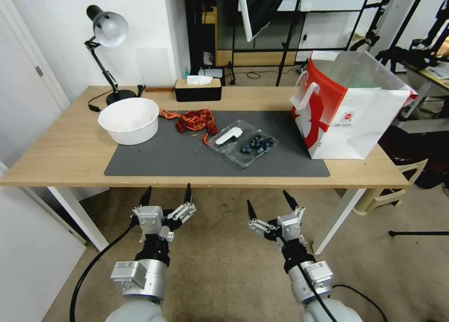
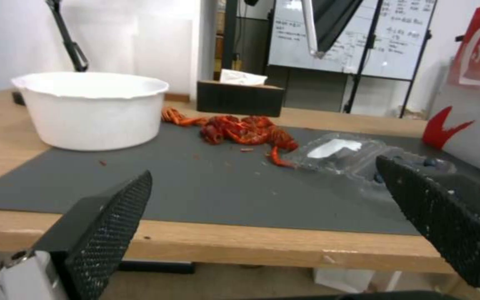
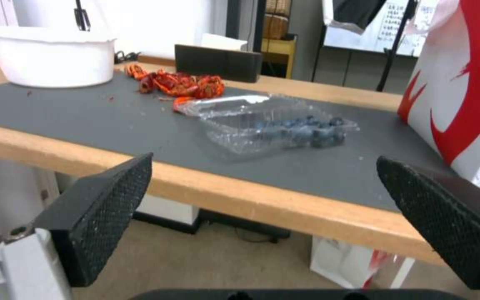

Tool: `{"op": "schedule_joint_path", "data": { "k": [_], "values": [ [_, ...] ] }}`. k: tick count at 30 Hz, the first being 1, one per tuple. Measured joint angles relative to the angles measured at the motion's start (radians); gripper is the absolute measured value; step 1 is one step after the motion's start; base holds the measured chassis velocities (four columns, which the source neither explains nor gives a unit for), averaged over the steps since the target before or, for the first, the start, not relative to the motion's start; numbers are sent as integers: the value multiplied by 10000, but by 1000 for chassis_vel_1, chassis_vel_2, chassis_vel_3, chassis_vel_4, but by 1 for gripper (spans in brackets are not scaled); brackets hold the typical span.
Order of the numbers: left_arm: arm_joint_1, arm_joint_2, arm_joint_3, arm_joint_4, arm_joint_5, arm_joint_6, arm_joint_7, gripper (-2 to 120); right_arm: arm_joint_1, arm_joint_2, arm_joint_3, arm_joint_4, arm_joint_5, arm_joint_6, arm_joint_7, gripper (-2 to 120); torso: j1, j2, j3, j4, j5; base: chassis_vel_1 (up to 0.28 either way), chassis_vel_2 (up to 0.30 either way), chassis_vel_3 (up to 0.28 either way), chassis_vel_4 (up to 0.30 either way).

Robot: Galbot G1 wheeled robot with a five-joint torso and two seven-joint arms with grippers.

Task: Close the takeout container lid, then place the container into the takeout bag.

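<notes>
Takeout container [image 1: 242, 144] open flat, long axis diagonal toward takeout bag [image 1: 348, 111], left hand [image 1: 167, 196] and right hand [image 1: 271, 204] released

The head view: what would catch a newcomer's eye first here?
Probably the takeout bag, white with red sides, standing open at the right end of the table. Next, the red crayfish pile on the grey mat, beside the takeout container lying open with blueberries inside and its lid flat. Below the table edge, the left gripper and right gripper wait, jaws open.
</notes>
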Motion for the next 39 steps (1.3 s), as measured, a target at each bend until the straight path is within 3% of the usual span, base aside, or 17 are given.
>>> {"op": "schedule_joint_path", "data": {
  "k": [6, 9, 10, 13, 14, 17, 19, 21, 22, 27, 29, 34, 39],
  "values": [
    [-377, 311, -14, 126, -763, 255, 99, 100, 54, -173, 142, 117, 196, -20, -155, 100, 0, 0, 0, 0, -1, 0, 0, 0, 0],
    [-1322, 1110, 64, 313, -2981, 973, 249, 100, 33, -414, 339, 319, 506, -49, -307, 100, 1, 0, 0, -1, -2, 0, 0, 0, 0],
    [-1322, 1110, 64, 313, -2981, 973, 249, 100, 33, -414, 339, 319, 506, -49, -307, 100, 1, 0, 0, -1, -2, 0, 0, 0, 0],
    [-2160, 1812, 106, 388, -4936, 1464, 335, 100, 46, -595, 545, 453, 766, -92, -373, 100, 0, 0, 0, -2, -3, 0, 0, 0, 0],
    [-2160, 1812, 106, 388, -4936, 1464, 335, 100, 46, -595, 545, 453, 766, -92, -373, 100, 0, 0, 0, -2, -3, 0, 0, 0, 0],
    [-2639, 2316, 28, 301, -7098, 1913, 466, 100, 321, -867, 598, 389, 992, -244, -386, 100, 0, 0, 0, -3, -3, 0, 0, 0, 0],
    [-2683, 2372, 1, 265, -7447, 1988, 480, 100, 407, -925, 570, 337, 1026, -285, -387, 100, 0, 0, 0, 0, -1, 0, 0, 0, 0],
    [-3195, 2602, 85, 346, -8917, 2396, 429, 100, 523, -1023, 502, 161, 1091, -345, -391, 100, 0, 0, 0, 5, -1, 0, 0, 0, 0],
    [-3195, 2602, 85, 346, -8917, 2396, 429, 100, 523, -1023, 502, 161, 1091, -345, -391, 100, 0, 0, 0, 5, -1, 0, 0, 0, 0],
    [-4117, 2711, 413, 936, -10480, 2815, 81, 100, 514, -964, 526, 41, 1091, -342, -398, 100, 1, 0, 0, -1, -2, 0, 0, 0, 0],
    [-4838, 2718, 565, 1547, -11438, 3037, -230, 100, 540, -906, 582, -24, 1081, -342, -398, 100, 1, 0, 0, -2, -2, 0, 0, 0, 0],
    [-5668, 2747, 706, 2179, -12158, 3269, -593, 100, 570, -859, 663, -85, 1069, -365, -396, 100, 1, 0, -1, 0, -1, 0, 0, 0, 0],
    [-6825, 2706, 861, 2811, -13104, 3712, -1444, 100, 596, -825, 752, -102, 1038, -418, -343, 100, 1, -1, 0, -1, -2, 0, 0, 0, 0]
  ]
}}
